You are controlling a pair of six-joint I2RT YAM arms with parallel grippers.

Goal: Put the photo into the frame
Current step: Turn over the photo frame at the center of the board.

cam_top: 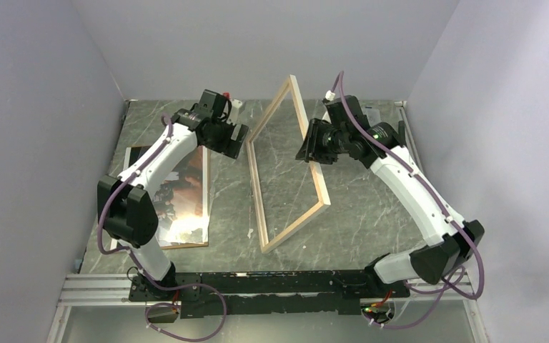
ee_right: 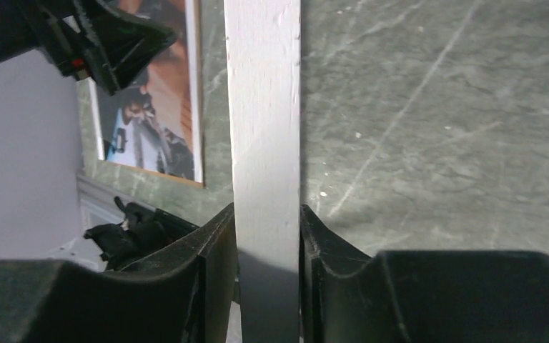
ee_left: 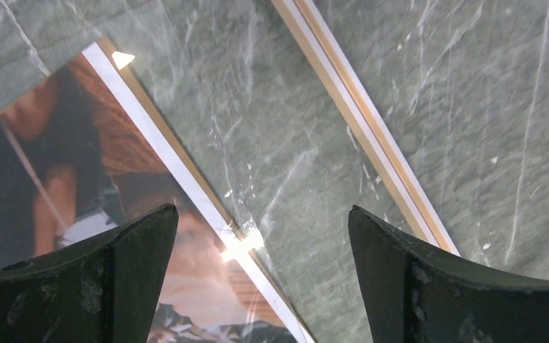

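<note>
At the left of the overhead view, the photo (cam_top: 179,193) is shown lying flat and picture-side up on the table (cam_top: 372,207), well outside the frame. Just right of it, the left gripper (cam_top: 232,139) is poised above bare table with its jaws spread wide and nothing between them. At centre, the frame (cam_top: 297,226) is stood on edge and tilted, its right rail pinched between the clenched jaws of the right gripper (cam_top: 313,150). The step in hand is judged to be the positioning of the frame; insertion is not yet begun. Next, the frame would probably need to be laid flat, back upward, and the photo's thin edge lifted cleanly from the table.
</note>
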